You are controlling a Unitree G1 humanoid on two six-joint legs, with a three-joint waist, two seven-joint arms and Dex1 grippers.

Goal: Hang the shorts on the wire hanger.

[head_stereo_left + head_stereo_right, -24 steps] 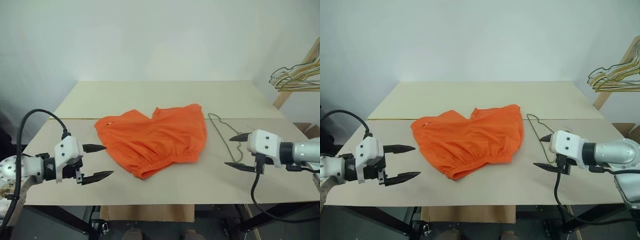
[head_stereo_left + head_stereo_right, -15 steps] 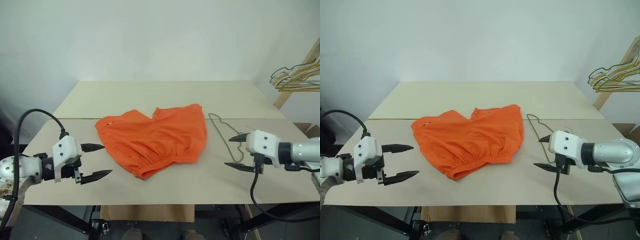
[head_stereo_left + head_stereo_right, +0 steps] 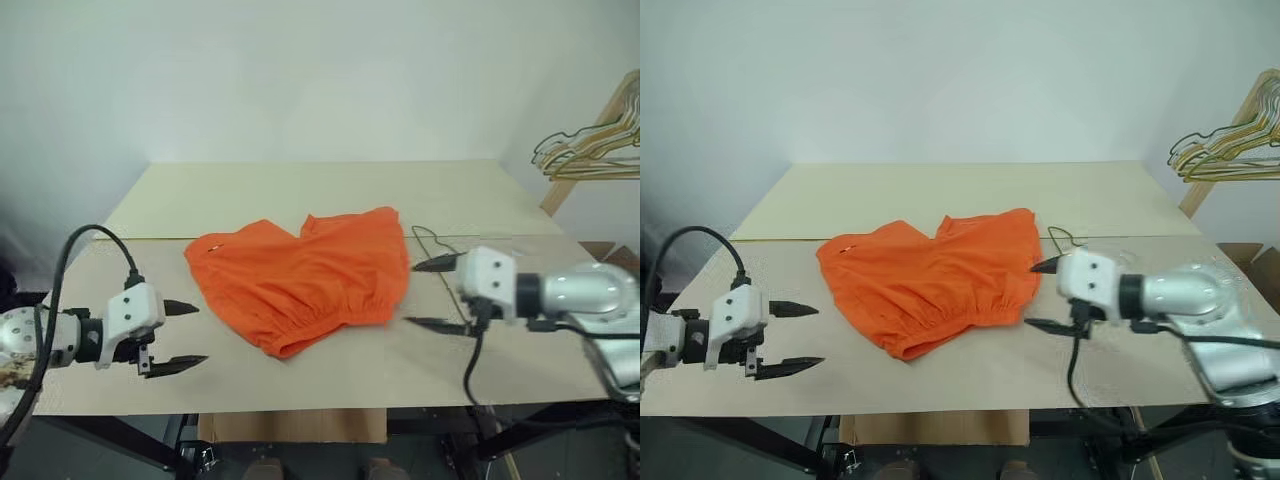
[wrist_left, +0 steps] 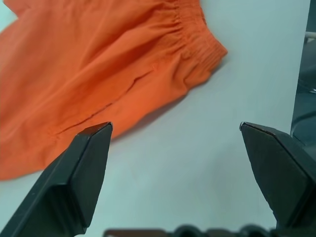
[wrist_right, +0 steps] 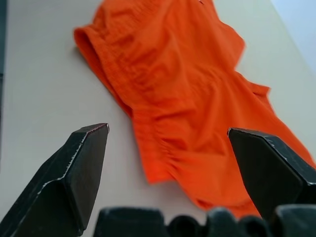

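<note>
Desk point(image 3: 300, 195) carries the orange shorts point(image 3: 300, 280) flat at centre, waistband toward the robot. Right gripper point(image 3: 432, 293), jaws wide open and empty, sits just beside their right edge, nearer than left gripper point(image 3: 180, 335), also open. Wire hanger point(image 3: 432, 240) lies behind the right gripper.

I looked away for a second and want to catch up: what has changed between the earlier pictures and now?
The right end effector has swung in toward the shorts, open and empty, and now sits over the wire hanger at the shorts' edge. The left end effector has drawn back slightly, also open. The shorts and hanger lie on the table as before.
</note>
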